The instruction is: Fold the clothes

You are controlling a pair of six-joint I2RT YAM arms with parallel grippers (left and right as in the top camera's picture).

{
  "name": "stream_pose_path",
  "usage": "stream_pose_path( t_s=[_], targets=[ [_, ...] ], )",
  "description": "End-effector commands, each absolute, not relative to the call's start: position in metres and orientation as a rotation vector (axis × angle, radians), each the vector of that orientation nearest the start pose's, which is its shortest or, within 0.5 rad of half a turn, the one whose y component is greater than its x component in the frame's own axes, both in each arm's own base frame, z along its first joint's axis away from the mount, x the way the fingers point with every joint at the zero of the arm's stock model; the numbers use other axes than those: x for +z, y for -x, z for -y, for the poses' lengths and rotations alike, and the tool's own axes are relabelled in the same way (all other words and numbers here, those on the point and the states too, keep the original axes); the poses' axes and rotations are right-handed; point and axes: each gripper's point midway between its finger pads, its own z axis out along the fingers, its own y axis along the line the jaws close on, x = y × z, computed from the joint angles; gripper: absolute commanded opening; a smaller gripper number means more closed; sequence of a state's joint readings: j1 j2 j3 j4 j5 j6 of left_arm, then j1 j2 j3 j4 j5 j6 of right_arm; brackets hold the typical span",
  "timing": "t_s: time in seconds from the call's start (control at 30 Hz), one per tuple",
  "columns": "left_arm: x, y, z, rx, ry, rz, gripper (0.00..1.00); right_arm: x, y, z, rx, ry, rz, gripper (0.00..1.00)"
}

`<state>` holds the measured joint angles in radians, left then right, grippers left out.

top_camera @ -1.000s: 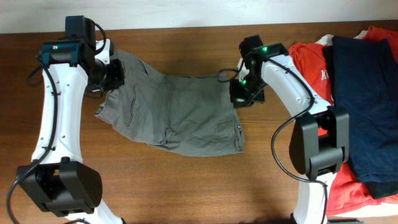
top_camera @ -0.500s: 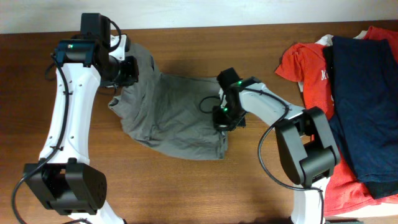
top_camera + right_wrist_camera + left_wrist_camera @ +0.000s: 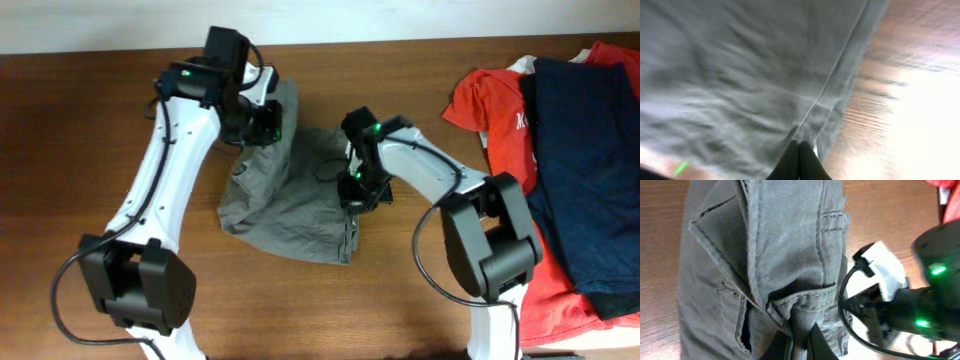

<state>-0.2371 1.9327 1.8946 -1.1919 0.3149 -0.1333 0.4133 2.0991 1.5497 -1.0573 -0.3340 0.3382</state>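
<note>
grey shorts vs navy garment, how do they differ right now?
The grey shorts lie bunched between the arms, pinched by the left gripper and the right gripper. The navy garment lies spread out at the right edge with no gripper on it. The shorts rest on the table, while the navy garment lies on an orange-red T-shirt. Both are plain cloth.

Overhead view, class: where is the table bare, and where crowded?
Bare wood: left of the left arm; on the near side of the shorts, between the arm bases. Crowded: centre, where both arms meet the shorts; right edge, under the T-shirt and navy garment.
</note>
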Motion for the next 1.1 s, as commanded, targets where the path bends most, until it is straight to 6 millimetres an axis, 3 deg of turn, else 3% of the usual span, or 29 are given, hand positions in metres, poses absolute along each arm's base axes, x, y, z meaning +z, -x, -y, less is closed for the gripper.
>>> stream_pose_path(
  t_s=[0.0,0.1,0.27,0.3,0.33,0.37,0.4,0.43,0.47,0.5,0.53,0.6,0.67,0.73,0.77,0.9,1.07],
  targets=[
    [0.183,-0.418,0.169,-0.562,-0.244,-2.813,0.01,0.122,-0.373,-0.188,0.566,0.094,-3.043,0.04],
    [0.165,-0.419,0.170,-0.559,-0.236,-2.860,0.01,0.152,-0.379,-0.158,0.569,-0.008,-2.992,0.04],
    [0.162,-0.412,0.181,-0.660,-0.247,-2.886,0.11,0.150,-0.381,-0.129,0.544,-0.115,-3.013,0.04],
    [0.162,-0.412,0.181,-0.659,-0.248,-2.886,0.21,0.151,-0.381,-0.128,0.544,-0.121,-3.014,0.04],
    [0.162,-0.412,0.181,-0.660,-0.247,-2.887,0.42,0.150,-0.381,-0.126,0.543,-0.126,-3.013,0.04],
    [0.170,-0.410,0.191,-0.758,-0.269,-2.863,0.76,0.151,-0.382,-0.125,0.543,-0.119,-3.009,0.04],
    [0.179,-0.411,0.198,-0.828,-0.290,-2.830,0.93,0.152,-0.383,-0.124,0.543,-0.115,-3.005,0.04],
    [0.204,-0.420,0.203,-0.897,-0.307,-2.751,0.99,0.158,-0.388,-0.121,0.550,-0.104,-2.985,0.04],
    [0.221,-0.429,0.200,-0.881,-0.309,-2.700,0.99,0.165,-0.389,-0.120,0.566,-0.102,-2.972,0.05],
    [0.238,-0.438,0.194,-0.840,-0.304,-2.653,0.99,0.179,-0.391,-0.125,0.630,-0.048,-2.946,0.04],
    [0.250,-0.443,0.187,-0.796,-0.293,-2.629,0.81,0.194,-0.391,-0.133,0.703,0.026,-2.911,0.05],
    [0.242,-0.436,0.178,-0.723,-0.266,-2.690,0.00,0.208,-0.392,-0.144,0.789,0.082,-2.870,0.04],
    [0.219,-0.424,0.176,-0.676,-0.305,-2.786,0.00,0.206,-0.393,-0.149,0.816,0.091,-2.868,0.04],
    [0.181,-0.404,0.181,-0.680,-0.361,-2.912,0.00,0.195,-0.396,-0.159,0.820,0.120,-2.875,0.04],
    [0.142,-0.387,0.190,-0.712,-0.381,-3.007,0.00,0.177,-0.403,-0.172,0.827,0.164,-2.870,0.04],
    [0.111,-0.362,0.209,-0.969,-0.368,-3.049,0.00,0.130,-0.415,-0.193,0.843,0.203,-2.891,0.04],
    [0.064,-0.335,0.222,-0.999,-0.423,-3.090,0.00,0.050,-0.434,-0.202,0.839,0.196,-2.948,0.04]
  ],
)
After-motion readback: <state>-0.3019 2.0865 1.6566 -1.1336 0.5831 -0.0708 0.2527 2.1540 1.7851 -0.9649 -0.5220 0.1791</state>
